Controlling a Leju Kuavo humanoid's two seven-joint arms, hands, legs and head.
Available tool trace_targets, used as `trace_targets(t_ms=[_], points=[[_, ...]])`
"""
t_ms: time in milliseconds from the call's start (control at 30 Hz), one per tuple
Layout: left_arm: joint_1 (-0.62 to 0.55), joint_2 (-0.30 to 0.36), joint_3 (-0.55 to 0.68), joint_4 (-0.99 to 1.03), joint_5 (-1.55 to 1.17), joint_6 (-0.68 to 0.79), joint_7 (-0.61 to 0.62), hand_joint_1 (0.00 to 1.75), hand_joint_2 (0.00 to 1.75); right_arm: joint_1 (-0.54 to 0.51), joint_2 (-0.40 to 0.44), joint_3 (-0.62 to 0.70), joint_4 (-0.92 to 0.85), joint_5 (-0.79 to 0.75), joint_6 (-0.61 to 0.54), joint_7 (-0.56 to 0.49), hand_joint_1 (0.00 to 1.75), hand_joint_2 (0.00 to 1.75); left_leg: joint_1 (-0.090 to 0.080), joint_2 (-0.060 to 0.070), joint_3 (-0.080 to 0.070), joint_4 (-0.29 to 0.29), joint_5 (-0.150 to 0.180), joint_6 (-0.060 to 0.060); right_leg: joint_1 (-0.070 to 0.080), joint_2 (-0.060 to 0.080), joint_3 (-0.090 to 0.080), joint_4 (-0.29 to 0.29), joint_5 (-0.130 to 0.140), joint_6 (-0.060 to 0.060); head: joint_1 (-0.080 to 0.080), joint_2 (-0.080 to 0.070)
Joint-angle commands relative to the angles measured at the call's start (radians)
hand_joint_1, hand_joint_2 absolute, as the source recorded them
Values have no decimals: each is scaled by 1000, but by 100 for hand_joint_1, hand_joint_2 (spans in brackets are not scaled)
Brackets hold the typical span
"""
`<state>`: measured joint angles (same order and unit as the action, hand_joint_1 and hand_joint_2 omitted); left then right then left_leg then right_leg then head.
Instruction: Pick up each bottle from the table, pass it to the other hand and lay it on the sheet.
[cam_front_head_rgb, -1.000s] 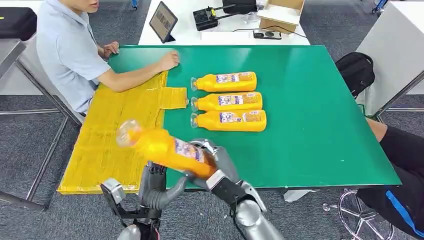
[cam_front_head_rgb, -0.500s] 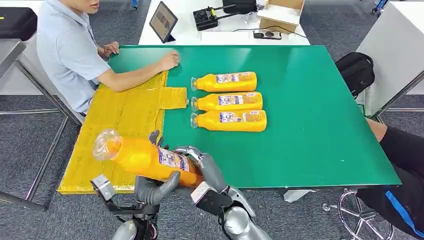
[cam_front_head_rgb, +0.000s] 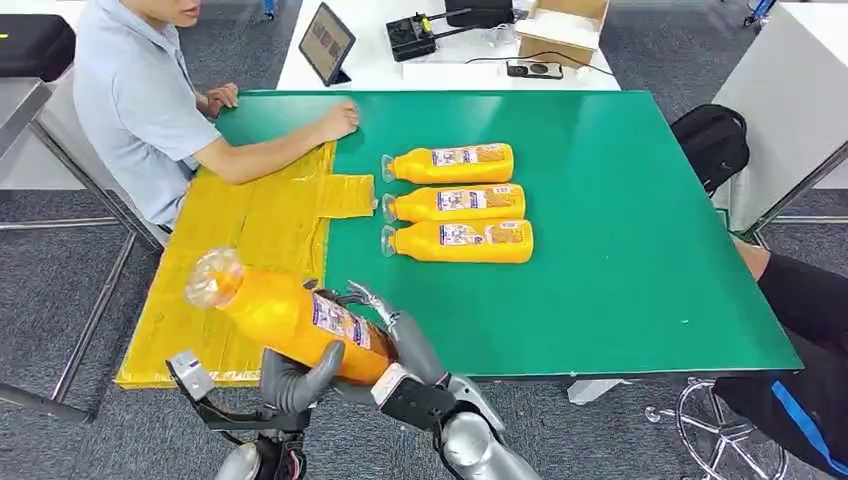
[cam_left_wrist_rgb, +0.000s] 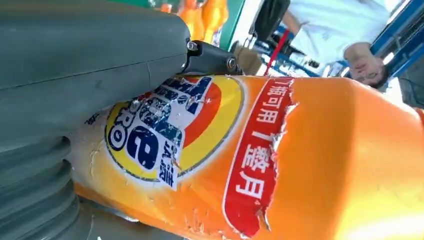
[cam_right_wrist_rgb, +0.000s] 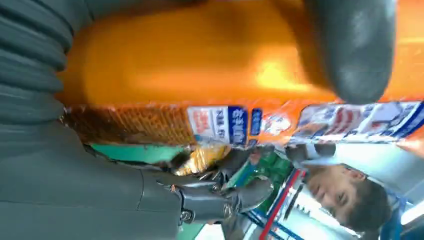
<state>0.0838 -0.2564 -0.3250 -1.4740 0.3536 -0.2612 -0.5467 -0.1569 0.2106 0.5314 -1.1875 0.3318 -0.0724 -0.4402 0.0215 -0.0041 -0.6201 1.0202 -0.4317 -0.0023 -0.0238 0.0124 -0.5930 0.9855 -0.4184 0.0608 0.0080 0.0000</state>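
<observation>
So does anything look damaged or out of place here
Yes: the label on the held bottle is torn and scuffed, with ragged edges in the left wrist view. The left hand grips it and the right hand is letting go. The three bottles on the table lie neatly in a row.

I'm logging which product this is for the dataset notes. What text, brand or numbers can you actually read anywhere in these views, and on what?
"一瓶可用1整月": red band on the label of the held bottle, left wrist view.
Large blue letters in the label's yellow circle: turned and partly hidden by the left hand, not readable.
Label in the right wrist view: blurred.
Labels on the three bottles on the table: too small.
Tablet screen: unreadable.
</observation>
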Motion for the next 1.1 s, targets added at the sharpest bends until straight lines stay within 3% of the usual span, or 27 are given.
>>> trace_targets(t_ms=[33, 133, 300, 467, 533, 600, 700, 833, 1100], points=[[-19, 15, 4, 62, -6, 12, 26, 175, 175, 10, -24, -14, -3, 59, -91, -26, 0, 0, 0, -1, 2, -1, 0, 1, 0, -2, 3, -1, -1, -2, 1, 0], [-26, 13, 15, 67, -27, 61, 31, 175, 175, 40, -36, -8, -75, 108, -158, -68, 0, 0, 0, -1, 2, -1, 0, 1, 0, -2, 2, -1, -1, -1, 0, 0], [-55, 21, 83, 56, -332, 396, -1, 175, 175, 134, -74, 28, -320, 166, -341, -239, 0, 0, 0, -2, 2, -1, 0, 1, 1, -3, 3, -1, -1, -2, 0, 0], [-88, 44, 110, 72, -397, 435, -1, 175, 175, 140, -86, 45, -367, 170, -364, -228, 0, 0, 0, -1, 4, -1, -1, 1, 1, -3, 4, -1, -1, -3, 0, 0], [-130, 81, 126, 91, -651, 643, 8, 175, 175, 137, -106, 73, -422, 154, -472, -258, 0, 0, 0, -1, 2, -1, 0, 1, 0, -2, 2, -1, 0, -2, 0, 0], [-189, 123, 153, 129, -855, 729, 71, 175, 175, 131, -126, 91, -468, 123, -534, -258, 0, 0, 0, -1, 2, -1, 0, 1, 1, -2, 2, -1, 0, -2, 0, 0], [-294, 171, 184, 220, -1024, 699, 144, 175, 175, 129, -138, 95, -515, 80, -571, -258, 0, 0, 0, -2, 2, -1, 1, 1, 1, -3, 2, -1, 0, -3, 0, 0], [-477, 240, 134, 445, -1279, 617, 242, 175, 175, 129, -132, 88, -487, 68, -519, -258, 0, 0, 0, -4, 3, -2, 3, 0, 1, -5, 4, -1, 0, -3, 0, 0], [-703, 249, 43, 778, -1486, 542, 335, 175, 175, 105, -120, 90, -400, 18, -438, -258, 0, 0, 1, -6, 3, -1, 4, 0, 1, -8, 5, -1, 0, -4, 0, 0]])
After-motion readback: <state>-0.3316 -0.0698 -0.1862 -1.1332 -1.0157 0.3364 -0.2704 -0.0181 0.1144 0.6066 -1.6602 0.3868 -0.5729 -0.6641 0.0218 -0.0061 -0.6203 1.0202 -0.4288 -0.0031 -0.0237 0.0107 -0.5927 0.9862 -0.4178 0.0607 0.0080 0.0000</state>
